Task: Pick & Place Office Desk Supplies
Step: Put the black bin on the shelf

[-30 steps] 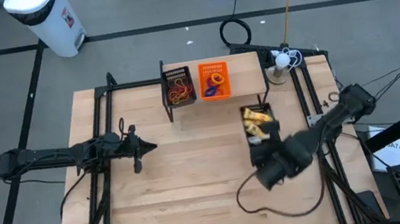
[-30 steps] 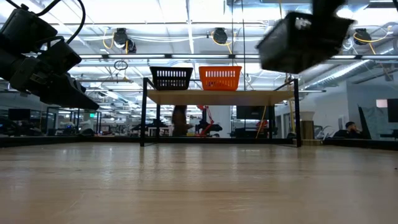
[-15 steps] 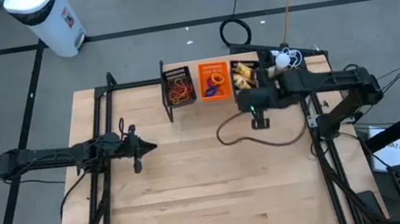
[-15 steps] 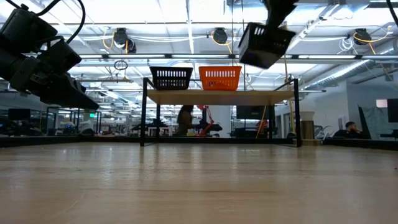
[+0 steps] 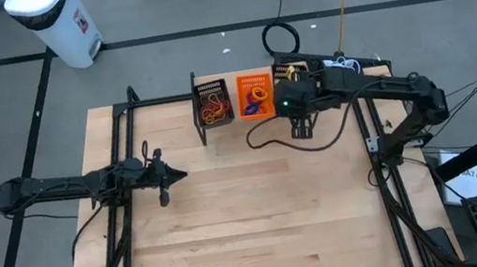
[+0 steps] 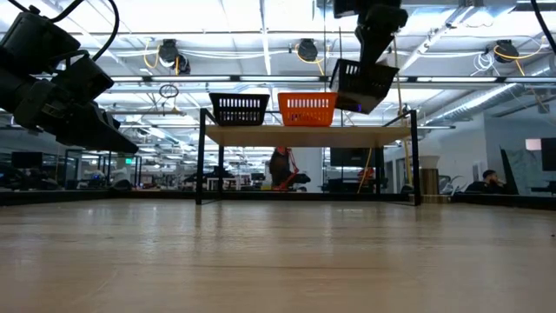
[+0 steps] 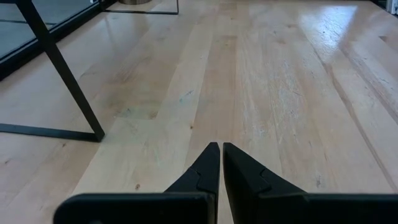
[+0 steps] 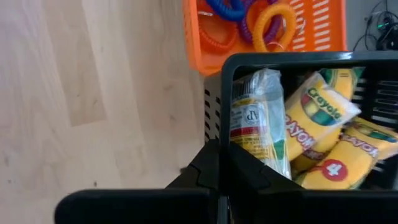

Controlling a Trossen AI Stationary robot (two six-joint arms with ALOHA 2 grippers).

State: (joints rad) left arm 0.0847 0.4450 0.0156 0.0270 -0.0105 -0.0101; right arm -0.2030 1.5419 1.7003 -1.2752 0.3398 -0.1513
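Right claw [image 8: 219, 163] is clamped on the rim of a black mesh tray [image 8: 292, 62] and holds it in the air over the raised shelf [image 6: 382, 135] at the table's [image 5: 232, 220] far edge, just beside the orange plastic tray [image 5: 255, 96]; my read is it is being carried to the free slot on the shelf's right end, so the three trays sit in a row; gripping the rim lets the load hang level-ish, though the low view shows the tray [image 6: 360, 85] tilted; inside it: yellow crayon packs [image 8: 317, 118], at least three visible, plus one clear-wrapped pack [image 8: 258, 118]; exact count hidden by the wall; orange tray holds coiled plastic rings [image 8: 273, 25], one orange, one blue and a purple one, and a red coil at the edge; second black mesh tray [image 5: 213, 102] on the shelf's left carries a tangle of red and orange rubber bands [image 5: 213, 111], not countable; trays total: two black, one orange; left claw [image 7: 220, 163] has fingers together, empty, parked low over the table's left side, well apart from the shelf; risk as I see it: tilt could spill packs.
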